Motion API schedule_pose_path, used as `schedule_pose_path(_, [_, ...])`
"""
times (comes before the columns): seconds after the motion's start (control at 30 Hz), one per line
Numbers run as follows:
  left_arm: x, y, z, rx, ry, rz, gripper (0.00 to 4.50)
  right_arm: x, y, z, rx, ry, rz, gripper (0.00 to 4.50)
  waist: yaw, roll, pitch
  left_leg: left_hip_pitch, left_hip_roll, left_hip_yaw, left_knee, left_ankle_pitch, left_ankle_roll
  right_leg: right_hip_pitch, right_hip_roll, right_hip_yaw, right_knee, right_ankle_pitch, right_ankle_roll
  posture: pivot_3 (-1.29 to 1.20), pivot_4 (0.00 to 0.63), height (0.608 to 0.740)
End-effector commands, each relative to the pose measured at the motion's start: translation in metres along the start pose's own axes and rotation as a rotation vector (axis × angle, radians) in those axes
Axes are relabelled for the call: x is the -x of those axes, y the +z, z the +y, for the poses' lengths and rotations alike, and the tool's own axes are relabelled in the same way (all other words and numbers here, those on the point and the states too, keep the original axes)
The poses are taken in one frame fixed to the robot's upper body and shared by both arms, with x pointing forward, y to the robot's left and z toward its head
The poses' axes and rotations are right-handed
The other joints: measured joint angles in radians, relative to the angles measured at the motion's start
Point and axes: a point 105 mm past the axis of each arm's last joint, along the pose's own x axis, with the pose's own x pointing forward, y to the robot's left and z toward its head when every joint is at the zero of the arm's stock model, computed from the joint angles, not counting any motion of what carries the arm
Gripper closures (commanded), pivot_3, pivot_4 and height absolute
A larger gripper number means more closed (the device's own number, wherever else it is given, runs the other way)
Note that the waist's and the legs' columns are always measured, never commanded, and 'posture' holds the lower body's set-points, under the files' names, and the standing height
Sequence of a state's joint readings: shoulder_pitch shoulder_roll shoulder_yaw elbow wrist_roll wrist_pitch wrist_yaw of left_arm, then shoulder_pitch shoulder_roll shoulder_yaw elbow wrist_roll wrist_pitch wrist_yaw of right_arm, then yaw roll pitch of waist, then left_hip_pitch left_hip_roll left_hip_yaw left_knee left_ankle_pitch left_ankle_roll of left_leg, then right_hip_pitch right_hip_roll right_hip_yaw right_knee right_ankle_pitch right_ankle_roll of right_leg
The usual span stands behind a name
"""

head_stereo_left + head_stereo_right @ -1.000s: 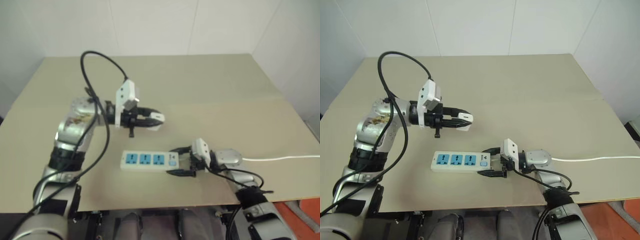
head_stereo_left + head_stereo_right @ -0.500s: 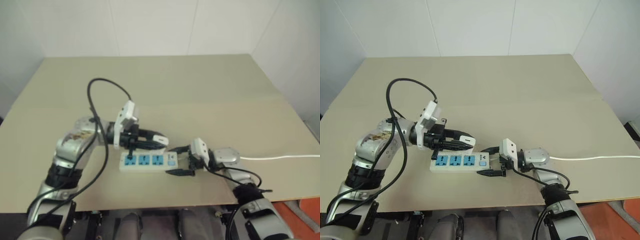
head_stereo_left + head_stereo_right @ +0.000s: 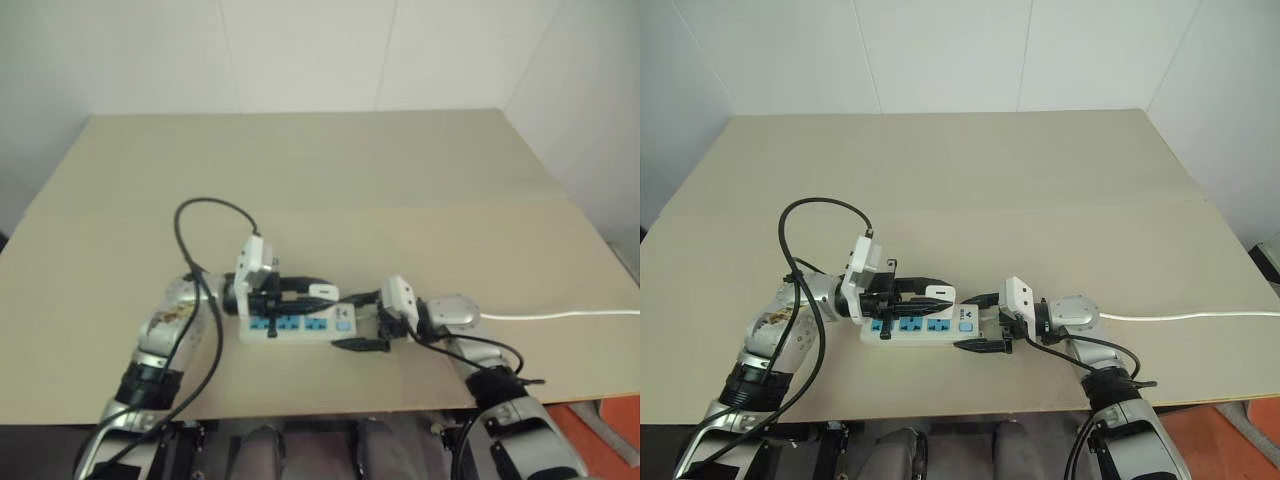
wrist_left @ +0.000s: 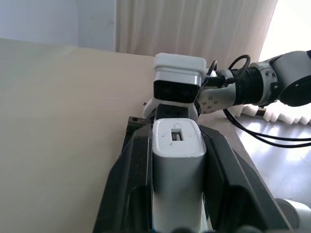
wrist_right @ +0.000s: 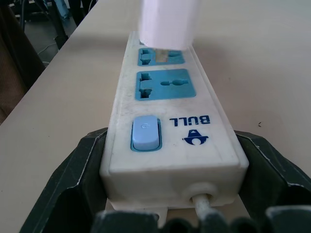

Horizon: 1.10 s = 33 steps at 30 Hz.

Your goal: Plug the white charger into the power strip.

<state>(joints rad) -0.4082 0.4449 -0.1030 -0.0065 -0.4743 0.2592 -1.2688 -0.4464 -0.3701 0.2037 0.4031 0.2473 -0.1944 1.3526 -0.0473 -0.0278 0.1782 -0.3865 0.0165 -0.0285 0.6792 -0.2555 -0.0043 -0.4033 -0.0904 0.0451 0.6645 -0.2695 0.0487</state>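
The power strip (image 3: 966, 325) lies flat near the table's front edge, its three blue sockets facing up. My right gripper (image 3: 962, 323) is shut on its switch end, one black finger (image 5: 80, 165) pressed to each long side. My left gripper (image 3: 940, 294) reaches in level from the left, shut on the white charger (image 4: 176, 160). The charger (image 5: 170, 22) hangs upright over the socket nearest the switch, its underside a little above the socket face. Its prongs are not yet in the socket. The socket nearest the switch (image 5: 165, 83) is empty.
The strip's thin white cord (image 3: 1190, 317) runs to the right and off the beige table (image 3: 1040, 190). A black cable (image 3: 790, 225) loops above my left forearm. The table's front edge is close behind both grippers.
My left gripper has come down and nearer with the charger, from well above the table behind the strip to right over its sockets. The right gripper and the strip have stayed put.
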Motion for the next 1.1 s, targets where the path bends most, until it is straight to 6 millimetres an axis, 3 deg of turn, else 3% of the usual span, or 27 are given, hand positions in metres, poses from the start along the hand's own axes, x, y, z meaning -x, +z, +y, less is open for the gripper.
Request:
schedule_pose_path(0.03, [0.0,-0.004,0.001,-0.043,0.017,-0.008,3.48,-0.001,0.001,0.003,0.007,0.017,0.008,1.09,0.0,0.0,0.0,0.0,0.0,0.0,0.0,0.0,0.0,0.0,0.0,0.0,0.0,0.0,0.0,0.0,0.15,0.74])
schedule_pose_path(0.47, [-0.006,-0.01,-0.006,-0.055,-0.032,-0.02,3.48,0.002,0.002,0.003,0.003,0.007,0.016,1.09,0.004,0.0,0.0,0.0,0.0,0.0,0.0,0.0,0.0,0.001,0.0,0.0,0.0,0.0,0.0,0.0,0.15,0.74])
schedule_pose_path(1.1, [0.005,-0.022,-0.014,-0.029,-0.107,0.059,3.48,0.0,0.0,0.004,-0.006,0.011,0.02,1.09,0.001,0.0,0.0,0.001,0.0,0.0,0.0,0.0,0.0,0.001,0.0,0.0,-0.001,0.0,0.0,0.0,0.15,0.74])
